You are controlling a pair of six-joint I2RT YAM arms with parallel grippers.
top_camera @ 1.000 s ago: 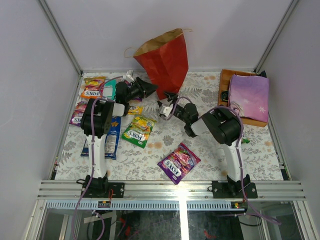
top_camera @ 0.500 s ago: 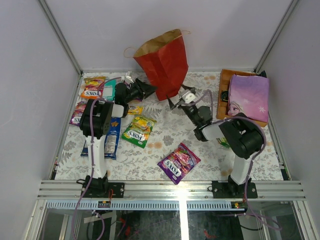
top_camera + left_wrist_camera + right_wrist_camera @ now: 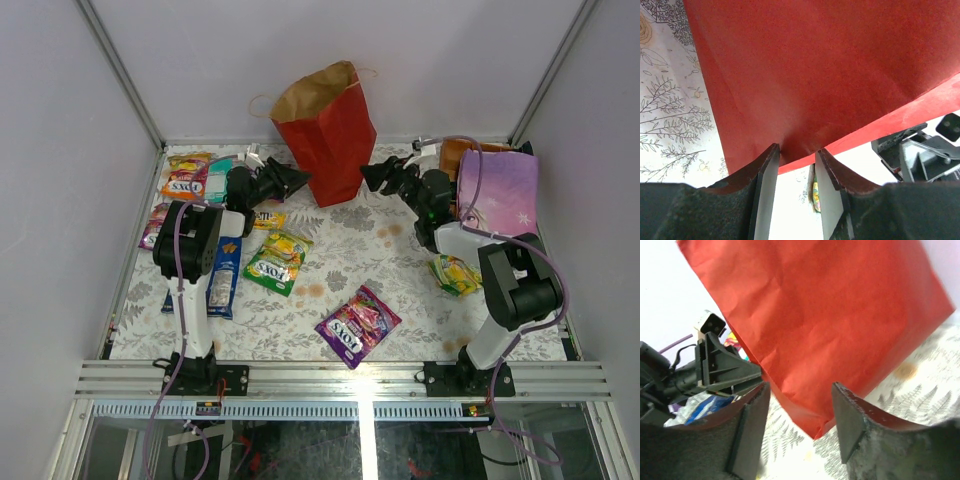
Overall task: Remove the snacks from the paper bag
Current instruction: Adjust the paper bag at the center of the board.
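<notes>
Top external view: the paper bag [image 3: 332,135] stands at the middle of the counter's far edge, leaning a little, its brown mouth open toward the back wall and its red lower part on the counter. Both arms reach for its base from opposite sides.

The left gripper [image 3: 298,180] meets the bag's lower left corner. In the left wrist view its 2 jaws are closed to a narrow gap on the red bottom edge, and the paper is creased at their tips. The right gripper [image 3: 370,176] lies just beside the bag's lower right corner. In the right wrist view its jaws are spread wide, with the red corner ahead of them and nothing between them.

Snacks lie out on the counter:
- An orange FOX'S packet [image 3: 185,183] and a teal pack [image 3: 220,178] lie in the far left corner.
- A purple packet [image 3: 155,226] lies at the left edge.
- A long blue pack [image 3: 222,276] lies beside the left arm.
- A green FOX'S packet [image 3: 278,260] lies toward the middle.
- A purple FOX'S packet [image 3: 357,325] lies near the near edge.
- A yellow-green packet [image 3: 455,275] lies below the right arm.

Whether the bag holds anything cannot be told. A lilac bag [image 3: 497,190] rests on a wooden tray [image 3: 449,155] in the far right corner.
</notes>
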